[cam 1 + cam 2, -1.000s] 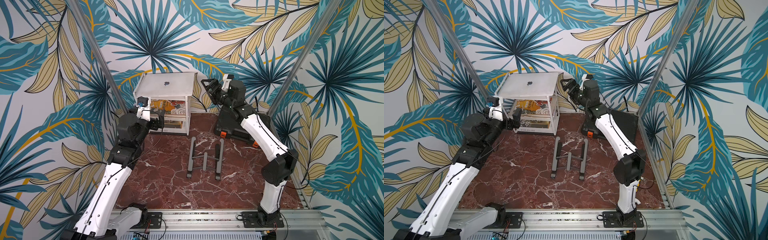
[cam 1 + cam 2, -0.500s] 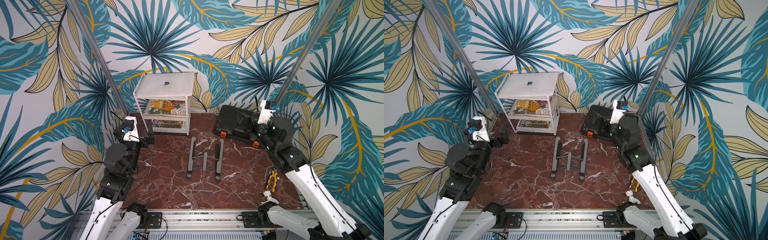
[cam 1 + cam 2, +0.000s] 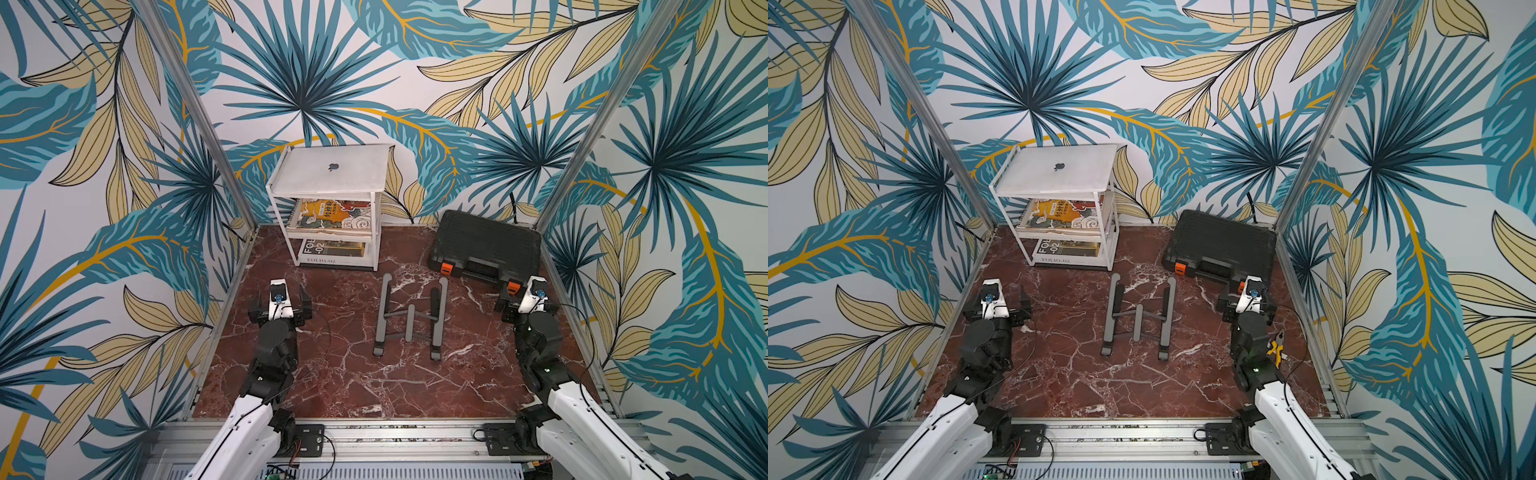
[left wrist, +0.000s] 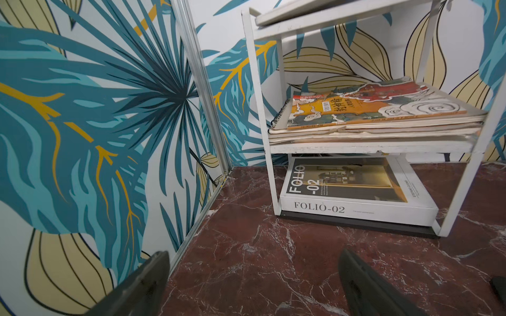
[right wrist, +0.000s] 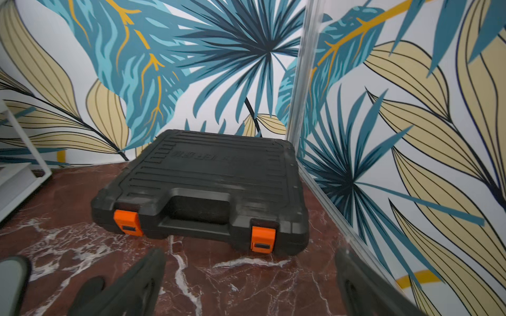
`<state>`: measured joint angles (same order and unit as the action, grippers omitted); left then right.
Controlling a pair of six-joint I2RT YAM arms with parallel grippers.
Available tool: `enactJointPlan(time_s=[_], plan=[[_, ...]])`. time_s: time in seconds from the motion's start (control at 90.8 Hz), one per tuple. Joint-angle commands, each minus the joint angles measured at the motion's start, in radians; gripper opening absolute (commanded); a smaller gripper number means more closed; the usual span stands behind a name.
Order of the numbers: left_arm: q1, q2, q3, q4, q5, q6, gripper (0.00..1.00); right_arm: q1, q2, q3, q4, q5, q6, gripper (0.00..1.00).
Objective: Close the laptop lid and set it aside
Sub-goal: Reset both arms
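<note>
The laptop (image 3: 332, 168) (image 3: 1059, 168) lies shut on top of the white shelf rack (image 3: 277, 208) at the back. The laptop lid (image 3: 353, 174) is flat, with its dark apple logo facing up. In the left wrist view only the laptop's front edge (image 4: 287, 13) shows, above the rack's top bar. My left gripper (image 3: 279, 303) (image 3: 997, 301) (image 4: 253, 262) is held open and level, well above the marble floor in front of the rack, holding nothing. My right gripper (image 3: 528, 297) (image 3: 1246, 299) (image 5: 250, 260) stands open and empty in front of the black case.
A grey H-shaped folding stand (image 3: 409, 318) lies flat mid-floor between the arms. A black tool case (image 3: 484, 245) (image 5: 213, 175) with orange latches sits at the back right. Books (image 4: 369, 109) fill the rack's lower shelves. Yellow pliers (image 3: 1276, 349) lie beside the right arm.
Both arms have drawn back from the rack's sides to the front of the floor, grippers open. The laptop has stayed on the rack.
</note>
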<state>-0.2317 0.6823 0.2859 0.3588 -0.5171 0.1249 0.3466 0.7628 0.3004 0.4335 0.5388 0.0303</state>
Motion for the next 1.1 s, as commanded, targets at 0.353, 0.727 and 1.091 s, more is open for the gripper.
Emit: enactJointPlan(time_s=[0.353, 0.727, 1.091], plan=[[0.174, 0.275, -0.084, 0.346, 0.181, -0.029, 1.00, -0.134, 0.052, -0.148, 0.200, 0.006, 0.049, 1.00], [0.217, 0.511, -0.059, 0.545, 0.251, -0.015, 1.00, -0.220, 0.277, -0.172, 0.397, -0.011, 0.077, 0.99], [0.248, 0.561, -0.058, 0.555, 0.313, -0.035, 1.00, -0.260, 0.476, -0.146, 0.620, -0.129, 0.054, 0.99]])
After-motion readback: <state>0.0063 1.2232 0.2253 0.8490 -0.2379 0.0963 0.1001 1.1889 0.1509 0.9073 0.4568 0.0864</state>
